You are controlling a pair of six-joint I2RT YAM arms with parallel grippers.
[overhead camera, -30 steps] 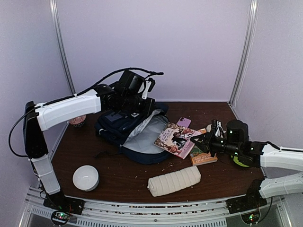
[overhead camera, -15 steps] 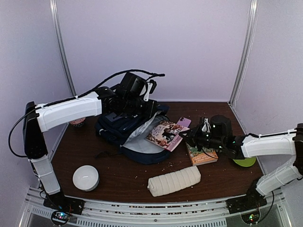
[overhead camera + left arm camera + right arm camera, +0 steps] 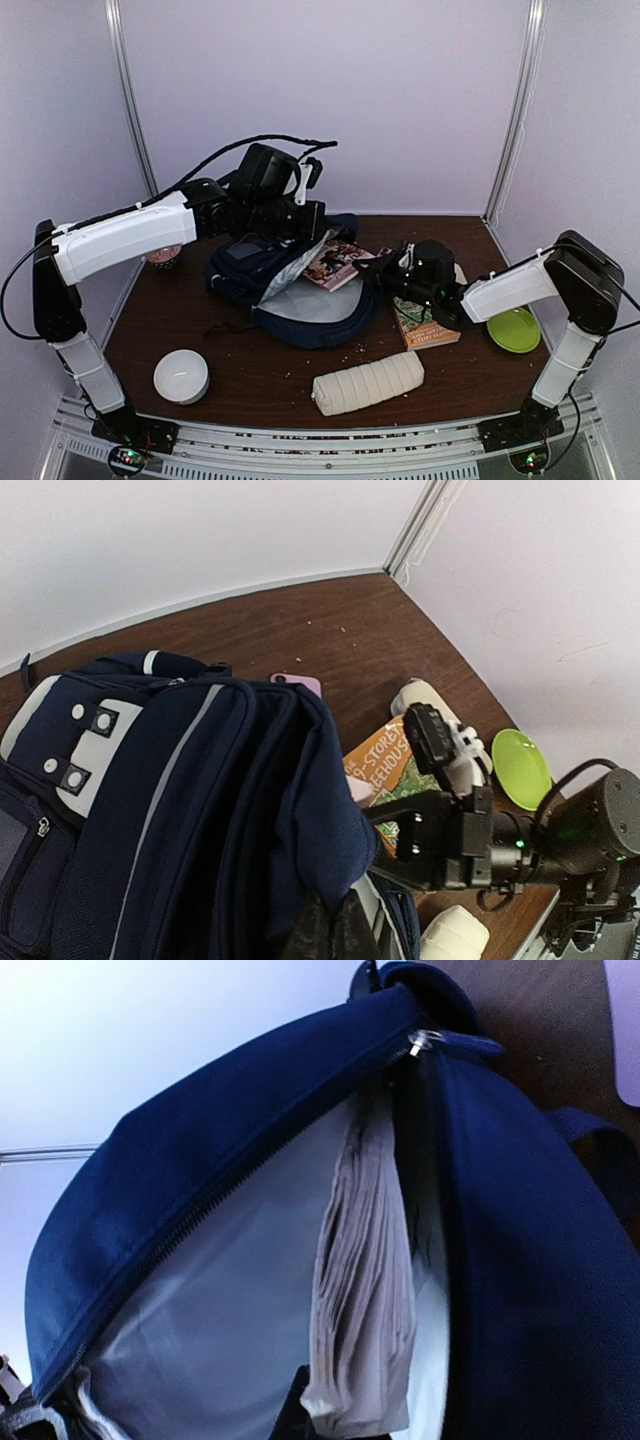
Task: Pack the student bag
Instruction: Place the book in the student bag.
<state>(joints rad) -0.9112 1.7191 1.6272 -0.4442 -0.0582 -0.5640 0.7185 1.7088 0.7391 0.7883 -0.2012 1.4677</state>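
Slumped on the worktop (image 3: 250, 365), dark brown wood, toward its far edge and left of middle: bag (image 3: 240, 268), soft navy weave, white trim stripes, smooth pale grey lining bare at the gaping mouth. Pinched tight on its lifted upper flap: left gripper (image 3: 303, 213). Clamped on a book (image 3: 335, 262), thin, flat, glossy picture cover, tilted at the bag's mouth: right gripper (image 3: 378, 268). Toward the right edge: second book (image 3: 428, 330), lying flat under the right arm, and a round lime plate (image 3: 514, 328). Along the near edge: white ribbed pouch (image 3: 368, 382), sausage-shaped, and a white disc (image 3: 181, 375) nearer the left corner.

Shown by the left wrist only: white studded buckle patches on the bag's front, a pink phone (image 3: 297, 683) peeking out behind it, the orange-and-green cover of the second book. Own fingers lost in shadow under bunched navy cloth.

Shown by the right wrist only: grey stacked page edges of the book, standing between lining and navy wall, and a metal zip pull (image 3: 430, 1038) at the top of the opening.
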